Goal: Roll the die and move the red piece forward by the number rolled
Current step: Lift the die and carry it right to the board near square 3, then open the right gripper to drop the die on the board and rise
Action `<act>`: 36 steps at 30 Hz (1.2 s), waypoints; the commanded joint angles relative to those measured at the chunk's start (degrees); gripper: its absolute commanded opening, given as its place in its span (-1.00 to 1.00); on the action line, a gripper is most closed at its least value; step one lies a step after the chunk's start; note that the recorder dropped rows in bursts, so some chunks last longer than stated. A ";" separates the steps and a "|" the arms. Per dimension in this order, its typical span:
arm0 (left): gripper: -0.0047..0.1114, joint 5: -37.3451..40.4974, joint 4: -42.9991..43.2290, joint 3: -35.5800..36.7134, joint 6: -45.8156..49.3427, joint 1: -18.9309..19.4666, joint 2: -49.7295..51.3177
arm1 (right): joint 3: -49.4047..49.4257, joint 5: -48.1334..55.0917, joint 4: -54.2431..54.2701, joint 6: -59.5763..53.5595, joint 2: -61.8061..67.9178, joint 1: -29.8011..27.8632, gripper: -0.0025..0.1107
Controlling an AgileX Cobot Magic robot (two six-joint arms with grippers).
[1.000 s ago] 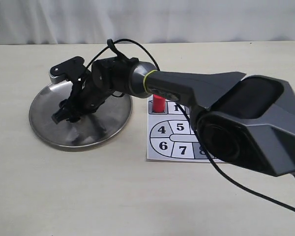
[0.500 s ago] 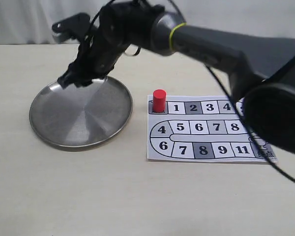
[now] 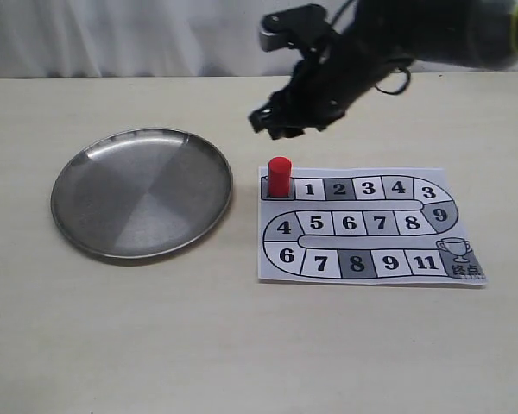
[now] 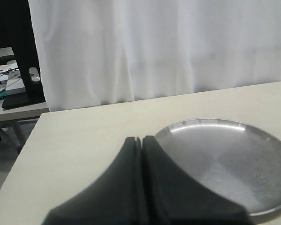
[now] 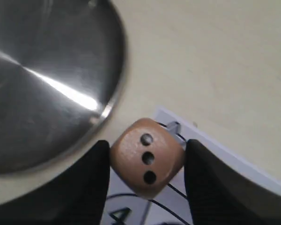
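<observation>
Above the far left corner of the numbered board (image 3: 371,260), the right gripper (image 3: 279,128) is now hanging in the air. Half a second ago it was lifting over the far side of the steel plate (image 3: 85,231), and a second ago it was reaching down into the dish. It has been travelling right and away from the plate, which is now lying bare on the table (image 3: 155,345). The red piece (image 3: 279,176) is standing upright on the start square, left of square 1, where it was standing before.

The die (image 5: 146,157) is sitting between the right gripper's two black fingers (image 5: 86,180), raised off the table, with the plate's rim and the board's left edge showing beneath it in the right wrist view. A face with three pips in a diagonal row is turning towards that camera. In the exterior view the gripper is hovering just beyond the red piece and higher, apart from it.

The fingers are clamping the die on two opposite sides, spread only as wide as the cube. The left gripper (image 4: 142,141) is resting with its fingers pressed together, gripping nothing, just left of the plate.
</observation>
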 commanded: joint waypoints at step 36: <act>-0.92 -0.45 -0.03 0.10 -0.05 0.27 -0.15 | 16.03 -12.40 4.16 -0.11 1.73 -10.98 0.40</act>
